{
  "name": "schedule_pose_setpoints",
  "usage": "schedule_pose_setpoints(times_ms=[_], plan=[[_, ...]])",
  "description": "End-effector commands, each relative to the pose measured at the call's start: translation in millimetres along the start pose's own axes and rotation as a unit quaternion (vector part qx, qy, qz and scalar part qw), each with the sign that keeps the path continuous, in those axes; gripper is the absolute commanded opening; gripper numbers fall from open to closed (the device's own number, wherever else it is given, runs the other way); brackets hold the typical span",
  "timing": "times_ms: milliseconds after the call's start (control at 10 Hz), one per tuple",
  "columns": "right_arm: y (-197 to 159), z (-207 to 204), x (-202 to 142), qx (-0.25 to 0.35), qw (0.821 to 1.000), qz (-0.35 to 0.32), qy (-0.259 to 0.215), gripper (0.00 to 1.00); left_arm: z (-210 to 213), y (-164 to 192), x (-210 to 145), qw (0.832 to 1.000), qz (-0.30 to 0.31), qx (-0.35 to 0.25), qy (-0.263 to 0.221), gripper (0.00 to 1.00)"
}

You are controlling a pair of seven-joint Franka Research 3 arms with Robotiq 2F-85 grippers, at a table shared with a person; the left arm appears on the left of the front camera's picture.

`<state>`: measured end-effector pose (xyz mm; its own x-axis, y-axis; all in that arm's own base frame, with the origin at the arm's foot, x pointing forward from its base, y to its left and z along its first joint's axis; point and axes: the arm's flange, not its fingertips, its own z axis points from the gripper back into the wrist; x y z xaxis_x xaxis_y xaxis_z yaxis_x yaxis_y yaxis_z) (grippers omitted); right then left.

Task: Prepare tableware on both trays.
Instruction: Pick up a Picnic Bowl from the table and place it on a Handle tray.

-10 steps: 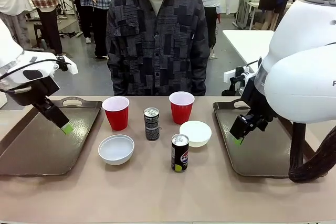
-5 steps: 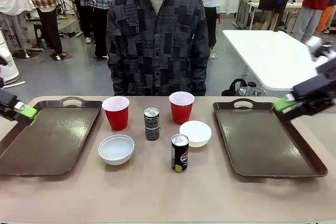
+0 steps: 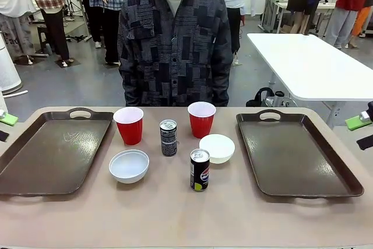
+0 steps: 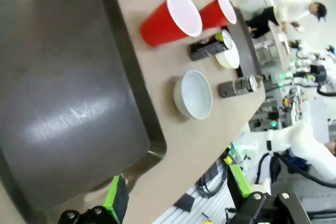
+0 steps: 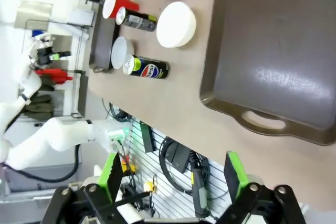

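Six pieces of tableware sit bunched in the middle of the table [image 3: 175,220], none of them on a tray yet. The left tray [image 3: 52,155] and right tray [image 3: 297,155] lie bare on either side. At the back there's the left cup [image 3: 129,125] and the right cup [image 3: 201,119], with the back can [image 3: 168,138] between them. Nearer the robot are the left bowl [image 3: 129,165], the right bowl [image 3: 217,147] and the front can [image 3: 199,169], which stands just beside that bowl.

Both claws are off at the table's ends. The left gripper [image 4: 177,195] has its jaws spread wide with nothing in them, same deal for the right gripper [image 5: 172,171].

What I'd worry about: the cans are tall and skinny and packed in close. A wide claw going for the right bowl could easily clip the front can and tip it, and reaching for a cup could knock the back can. Bowls only offer a rim to pinch, so they might slip. And if both arms dive into the middle together, they could bump each other.
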<state>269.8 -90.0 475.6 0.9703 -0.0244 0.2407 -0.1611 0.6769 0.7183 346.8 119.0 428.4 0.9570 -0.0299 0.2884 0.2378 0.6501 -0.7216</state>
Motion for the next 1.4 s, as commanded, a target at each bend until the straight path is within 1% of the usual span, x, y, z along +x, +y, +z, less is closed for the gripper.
schedule_pose_setpoints(times_ms=[0, 100, 300, 400, 500, 1300], plan=[[-1, -23, -34, -0.010, 1.000, 0.002, -0.005, 1.00, 3, -5, 2, 1.000, 0.019, 0.011, -0.017, 1.00], [-2, -24, -35, -0.014, 1.000, -0.004, 0.001, 1.00, 3, -5, 0, 0.999, 0.019, 0.016, -0.020, 1.00], [-4, -29, -34, -0.024, 0.999, -0.015, 0.017, 1.00, 6, -9, 2, 0.998, 0.016, 0.039, -0.042, 1.00], [-2, -33, -33, -0.078, 0.997, -0.007, 0.026, 1.00, 6, -15, -1, 0.996, -0.010, 0.066, -0.065, 1.00], [0, 2, -5, -0.018, 1.000, -0.012, 0.005, 1.00, 11, -2, 3, 0.999, 0.010, 0.027, -0.020, 1.00], [0, 2, -5, -0.018, 1.000, -0.012, 0.005, 1.00, 11, -2, 3, 0.999, 0.010, 0.027, -0.020, 1.00]])
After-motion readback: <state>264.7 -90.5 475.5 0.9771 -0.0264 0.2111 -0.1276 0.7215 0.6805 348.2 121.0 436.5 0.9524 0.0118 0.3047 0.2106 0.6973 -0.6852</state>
